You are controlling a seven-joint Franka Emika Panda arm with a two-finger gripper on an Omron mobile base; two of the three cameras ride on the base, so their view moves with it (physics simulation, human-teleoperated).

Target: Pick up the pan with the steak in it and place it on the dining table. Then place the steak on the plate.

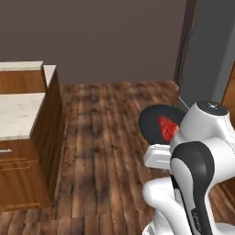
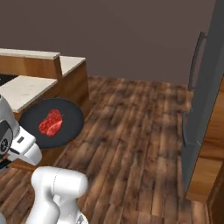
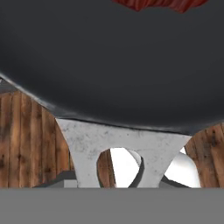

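The black pan [image 2: 65, 114] hangs in the air over the wooden floor with the red steak [image 2: 50, 122] lying in it. My gripper [image 2: 25, 139] is shut on the pan's handle at its near edge. In the left base view the pan [image 1: 151, 120] and steak [image 1: 167, 128] peek out from behind my arm. The hand view looks along the grey metallic handle [image 3: 124, 142] into the pan's dark wall [image 3: 113, 61], and a strip of steak [image 3: 157, 4] shows at the top. The wooden kitchen counter [image 1: 18, 112] stands at the left, and its stone top [image 2: 30, 87] lies just beyond the pan. The plate is out of view.
A tall grey fridge [image 2: 203, 105] with a long handle stands at the right, also seen as the fridge [image 1: 204, 46] at the back right. Open wooden floor [image 2: 135, 131] stretches between the counter and the fridge. A dark wall [image 1: 105, 36] closes the back.
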